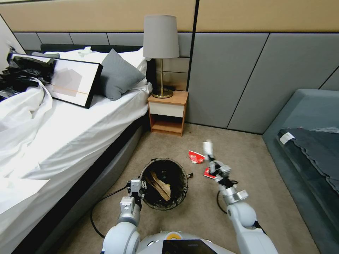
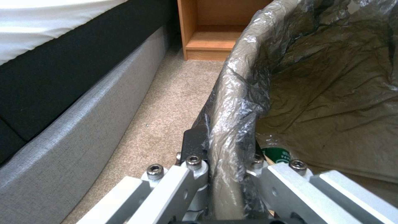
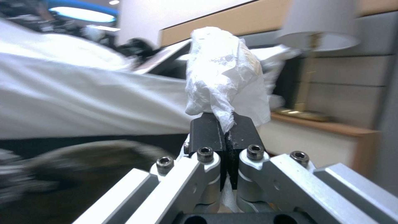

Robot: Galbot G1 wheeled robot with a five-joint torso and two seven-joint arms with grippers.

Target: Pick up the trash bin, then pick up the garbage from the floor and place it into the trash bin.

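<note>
Currently | your right gripper [image 3: 226, 130] pinches crumpled white tissue scrap [image 3: 226, 71] | left gripper [image 2: 219, 155] clamps round dark-lined trash bin [image 1: 163, 183] rim | bin lies left of the tissue.

Lined trash bin [image 1: 164, 183] upright, red wrappers [image 1: 196, 157] beside

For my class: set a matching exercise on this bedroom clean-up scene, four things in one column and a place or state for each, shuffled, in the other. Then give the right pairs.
Column 1
1. white tissue scrap
2. trash bin
3. red-and-white wrapper
4. tan paper bag

Column 2
A. lying on the carpet
B. lying inside the bin
C. pinched in the shut right gripper
D. clamped at its rim by the left gripper

Pairs: 1-C, 2-D, 3-A, 4-B
</note>
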